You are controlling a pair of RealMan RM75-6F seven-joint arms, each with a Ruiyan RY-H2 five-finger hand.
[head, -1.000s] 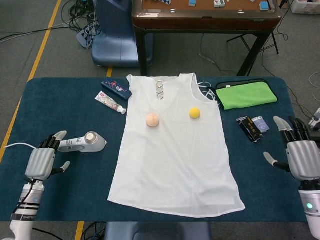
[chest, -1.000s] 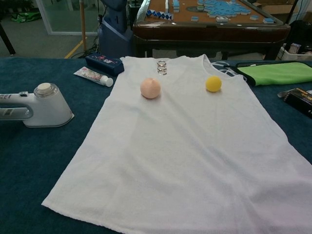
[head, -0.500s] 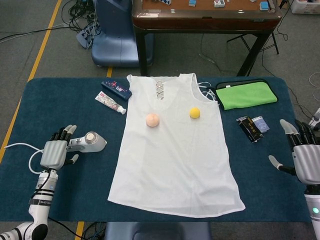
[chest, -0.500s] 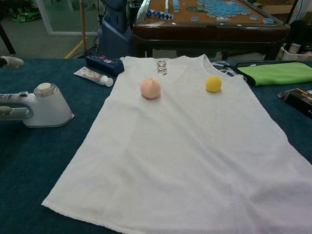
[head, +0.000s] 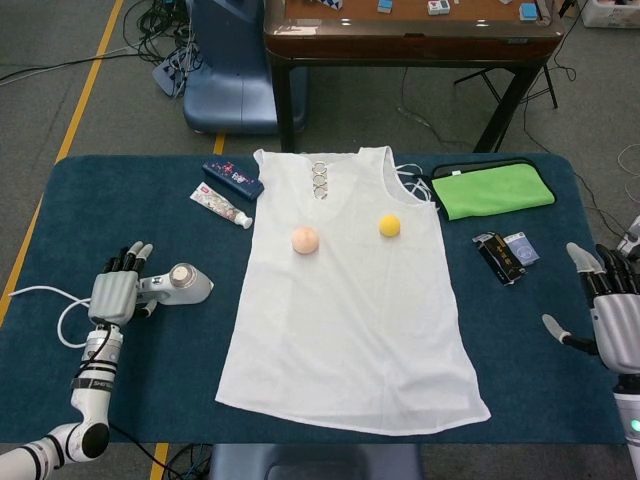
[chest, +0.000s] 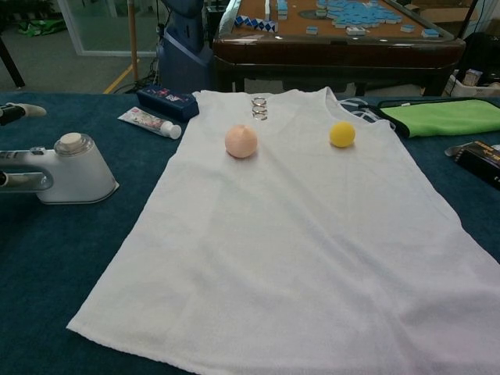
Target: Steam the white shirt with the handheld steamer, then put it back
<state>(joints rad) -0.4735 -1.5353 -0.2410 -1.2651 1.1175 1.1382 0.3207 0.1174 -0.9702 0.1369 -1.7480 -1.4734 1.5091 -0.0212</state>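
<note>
Lying flat on the blue table [head: 150,380], one white shirt [head: 350,300] spreads between the two hands, with two balls resting on its upper part: a peach ball [head: 305,240] and a yellow ball [head: 389,226]. One white steamer [head: 172,286] stands upright just right of the left hand [head: 114,296], its handle pointing toward that hand. Beyond the steamer sit one tube [head: 221,207] and one dark blue box [head: 233,179]; the print on both is too small to read. One green cloth [head: 492,189] and one small black packet [head: 505,254] lie ahead of the right hand [head: 614,318], their labels unreadable as well.

The left hand's fingers are extended and at the steamer's handle; they have not closed around it. The right hand hangs over the table's right edge, fingers spread apart, holding nothing, well apart from the shirt.
</note>
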